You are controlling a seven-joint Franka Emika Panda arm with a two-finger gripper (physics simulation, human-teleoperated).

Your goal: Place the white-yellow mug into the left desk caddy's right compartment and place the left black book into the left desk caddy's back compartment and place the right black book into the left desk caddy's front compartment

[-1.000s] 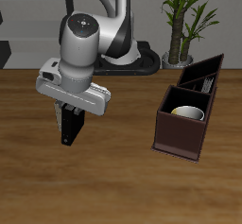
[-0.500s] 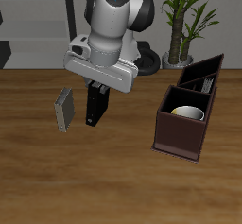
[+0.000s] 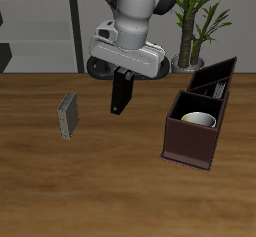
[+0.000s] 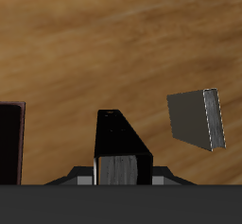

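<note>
Exterior view. The hand is clamped on the upper end of a black book, which hangs below it with its long axis near vertical, slightly tilted, clear of the table. The left desk caddy stands well apart from the carried book, across open table, toward the side with the potted plant. The white-yellow mug already sits inside the right compartment, the wide square section at the caddy's nearer end. The two long narrow slots run away behind that section toward the table's back; some contents show in them, but which slot cannot be told at this size. A second book stands on the table on the opposite side of the hand from the caddy.

Judgement: the coming move is a sideways carry toward the caddy, and the book's flat face must line up with the slots' long axis before descent.

Wrist view. The carried book projects forward from between the fingers, seen end-on, edges foreshortened. The second book stands upright, pale page edge visible, well apart. A dark edge of the caddy enters on the other side of the held book.
</note>
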